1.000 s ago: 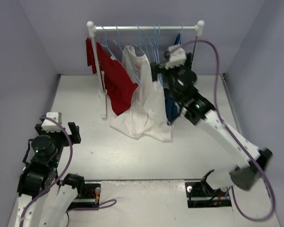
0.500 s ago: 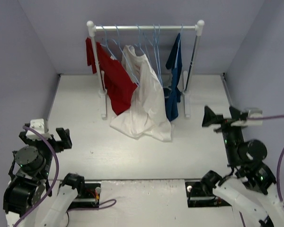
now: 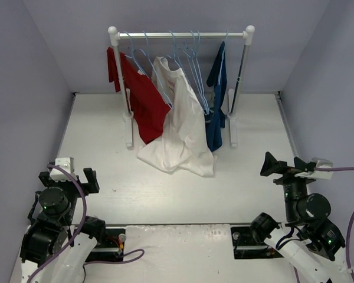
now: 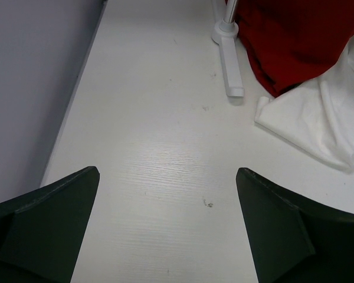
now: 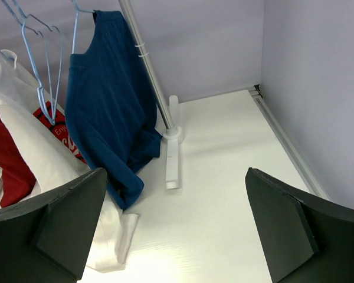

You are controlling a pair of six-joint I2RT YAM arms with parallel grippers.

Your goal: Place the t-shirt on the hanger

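Note:
The white t-shirt [image 3: 183,127] hangs on a pale-blue hanger [image 3: 165,71] on the rack rail, its hem pooled on the table. Its red logo shows in the right wrist view [image 5: 53,127], and its hem in the left wrist view [image 4: 327,121]. My left gripper [image 3: 71,177] is open and empty at the near left, well away from the shirt. My right gripper [image 3: 283,166] is open and empty at the near right, facing the rack. Its fingers [image 5: 62,218] frame bare table.
A white clothes rack [image 3: 183,35] stands at the back with a red shirt [image 3: 143,97], a navy-blue shirt [image 3: 217,100] and several empty pale-blue hangers [image 3: 192,56]. Its feet [image 3: 232,127] rest on the table. Purple walls enclose the table.
My right arm has pulled back from the rack to the near right, and settled a little lower. My left gripper has shifted slightly nearer. The shirt stays hanging.

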